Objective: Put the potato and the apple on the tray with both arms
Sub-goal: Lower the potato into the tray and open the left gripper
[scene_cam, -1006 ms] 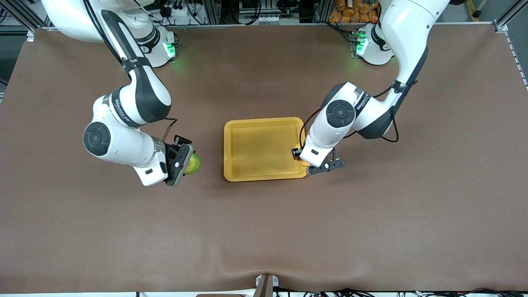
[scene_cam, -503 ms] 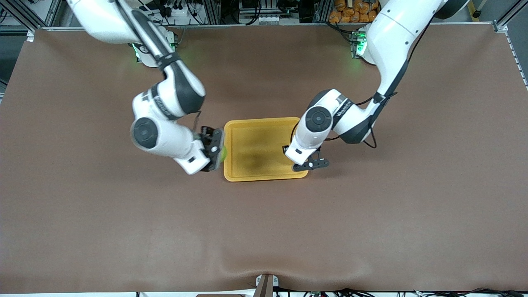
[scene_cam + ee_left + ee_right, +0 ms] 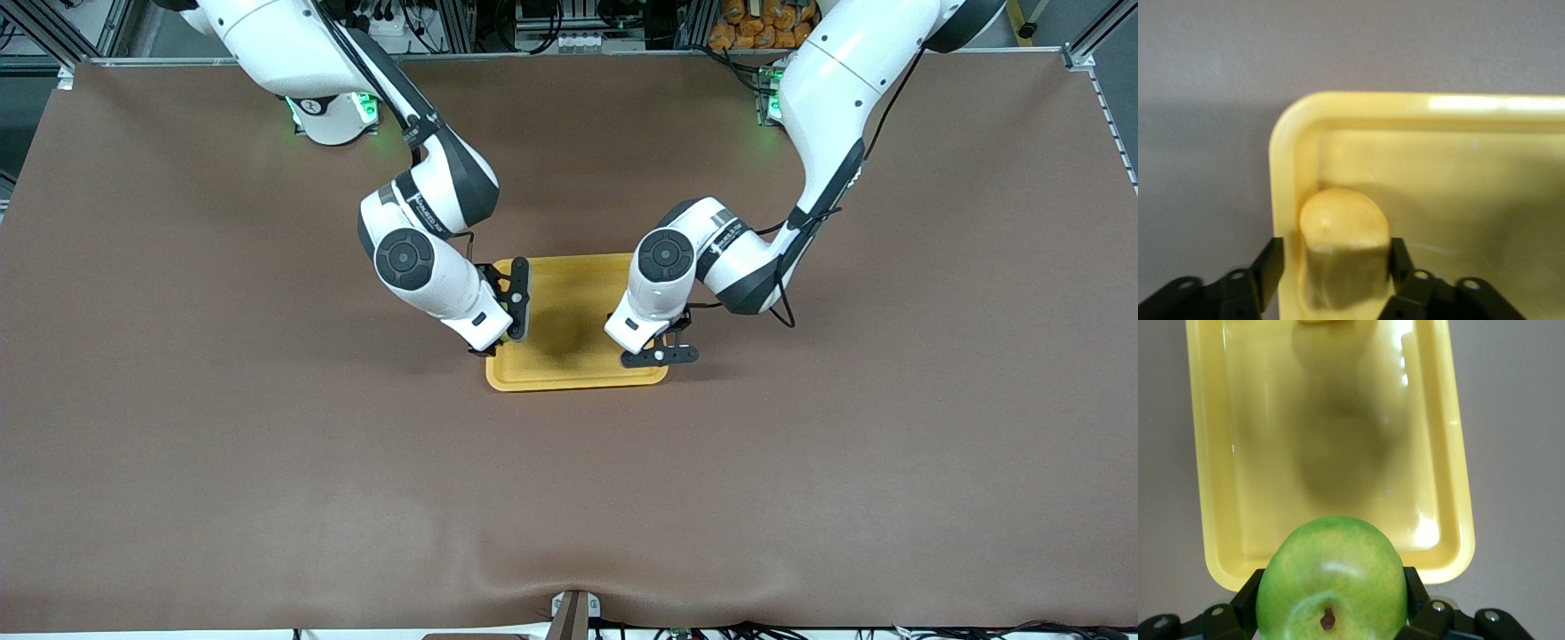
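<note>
The right gripper [image 3: 1331, 613] clenched the round yellow-green apple [image 3: 1331, 577] over the rim of the shallow yellow-orange plastic tray [image 3: 1211, 513]; released there, it risked rolling off. The left gripper [image 3: 1335, 267] released the lumpy yellow-orange potato [image 3: 1343, 243] in a tray corner.

No lettering can be read for sure; small dark print on each arm's white wrist link [image 3: 424, 219] [image 3: 726, 238] is illegible.

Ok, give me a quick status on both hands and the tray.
Left hand opening around the potato, in a tray corner. Right hand shut on the apple, over the tray's rim. Nothing in the way.
</note>
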Robot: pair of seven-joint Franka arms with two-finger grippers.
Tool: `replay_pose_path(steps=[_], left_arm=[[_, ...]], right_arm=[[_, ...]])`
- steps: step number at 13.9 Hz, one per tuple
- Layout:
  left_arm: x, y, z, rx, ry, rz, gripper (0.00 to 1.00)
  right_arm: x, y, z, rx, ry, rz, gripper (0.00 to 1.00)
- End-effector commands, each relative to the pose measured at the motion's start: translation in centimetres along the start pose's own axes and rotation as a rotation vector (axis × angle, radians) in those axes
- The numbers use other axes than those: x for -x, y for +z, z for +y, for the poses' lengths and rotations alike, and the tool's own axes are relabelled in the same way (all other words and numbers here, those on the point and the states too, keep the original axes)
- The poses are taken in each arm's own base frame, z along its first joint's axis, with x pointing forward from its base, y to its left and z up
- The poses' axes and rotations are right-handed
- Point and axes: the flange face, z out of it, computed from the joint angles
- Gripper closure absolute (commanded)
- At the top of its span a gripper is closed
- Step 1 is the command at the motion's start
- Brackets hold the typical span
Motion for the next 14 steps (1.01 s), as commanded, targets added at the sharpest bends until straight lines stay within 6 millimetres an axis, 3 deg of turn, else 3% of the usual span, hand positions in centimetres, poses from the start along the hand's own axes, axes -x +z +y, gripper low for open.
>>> replay_pose_path(steps=[1, 5, 7, 8, 11, 14], left_arm=[[-1.2, -1.6, -0.3, -0.016, 0.008, 0.046, 0.00], [-4.0, -8.3, -3.2, 0.001, -0.052, 0.118, 0.00], [-5.6, -11.5, -6.5, -0.016, -0.091, 0.127, 0.00], [-5.5, -13.3, -7.1, -0.020, -0.097, 0.126, 0.00], [-6.4, -18.8, -11.8, 0.000, -0.110, 0.077, 0.00], [-6.1, -23.9, -16.1, -0.019, -0.145, 0.066, 0.00]], right_arm=[[1.6, 0.2, 0.3, 0.006, 0.005, -0.019, 1.00], [0.1, 0.7, -0.6, 0.014, -0.004, -0.017, 1.00], [-1.3, 1.4, -1.5, 0.019, -0.012, -0.022, 1.00], [-1.5, 1.8, -1.6, 0.034, -0.020, -0.039, 1.00], [-2.6, 3.6, -2.4, 0.080, -0.040, -0.112, 1.00], [-4.2, 5.5, -3.8, 0.094, -0.016, -0.140, 1.00]])
